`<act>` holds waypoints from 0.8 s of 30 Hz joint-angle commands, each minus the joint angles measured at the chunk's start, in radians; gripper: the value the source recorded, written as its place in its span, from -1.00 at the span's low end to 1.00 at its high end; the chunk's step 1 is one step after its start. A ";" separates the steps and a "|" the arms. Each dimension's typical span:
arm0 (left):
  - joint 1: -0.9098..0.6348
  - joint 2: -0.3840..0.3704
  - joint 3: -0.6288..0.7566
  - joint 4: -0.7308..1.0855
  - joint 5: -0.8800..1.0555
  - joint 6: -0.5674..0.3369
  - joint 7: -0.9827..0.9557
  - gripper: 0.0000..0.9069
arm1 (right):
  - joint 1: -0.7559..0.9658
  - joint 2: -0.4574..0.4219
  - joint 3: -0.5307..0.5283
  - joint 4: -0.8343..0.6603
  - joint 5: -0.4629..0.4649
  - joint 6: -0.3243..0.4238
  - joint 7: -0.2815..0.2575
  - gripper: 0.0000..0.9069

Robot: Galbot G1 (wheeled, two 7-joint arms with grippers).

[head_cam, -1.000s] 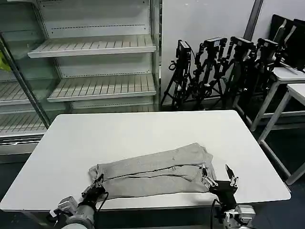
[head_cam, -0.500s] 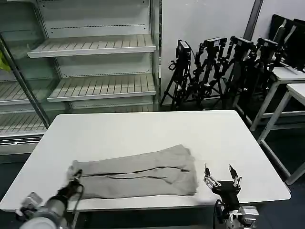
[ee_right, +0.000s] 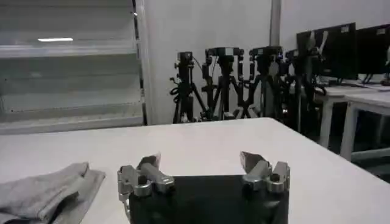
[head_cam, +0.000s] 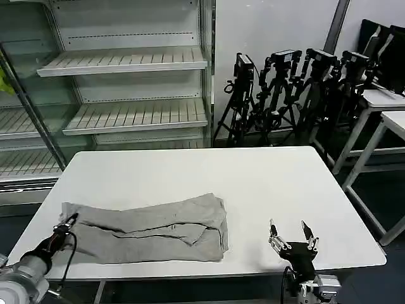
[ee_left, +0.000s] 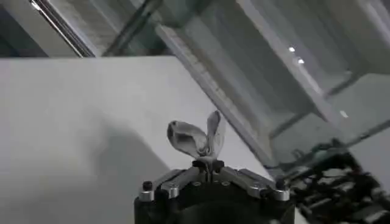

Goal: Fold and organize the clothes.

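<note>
A light grey piece of the clothes (head_cam: 152,229), folded into a long strip, lies on the white table (head_cam: 190,174) near its front left. My left gripper (head_cam: 68,220) is at the strip's left end, shut on a pinch of the grey fabric (ee_left: 198,139) that sticks up between its fingers. Near the table's front right edge my right gripper (head_cam: 290,232) stands open and holds nothing; the strip's right end (ee_right: 46,193) lies well off to its side. From the right wrist the gripper (ee_right: 204,161) has bare table between its fingers.
Glass-fronted white shelves (head_cam: 126,63) stand behind the table. A row of black tripods with cameras (head_cam: 291,88) lines the back right. White side tables (head_cam: 386,120) stand at the right. Bare tabletop stretches across the back and right half.
My left gripper has pulled the grey garment leftward along the front of the table, away from my right gripper. The right gripper has stayed near the front right edge, open.
</note>
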 commanded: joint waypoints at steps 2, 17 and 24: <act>-0.089 -0.196 0.446 -0.182 0.018 -0.042 -0.012 -0.93 | -0.033 0.014 0.003 0.001 -0.012 0.011 -0.003 1.00; -0.208 -0.410 0.694 0.046 0.261 -0.083 -0.009 -0.93 | -0.090 0.012 0.048 0.004 -0.008 0.043 -0.003 1.00; -0.207 -0.409 0.701 0.064 0.323 -0.067 0.025 1.00 | -0.081 0.010 0.043 -0.007 -0.007 0.046 -0.003 1.00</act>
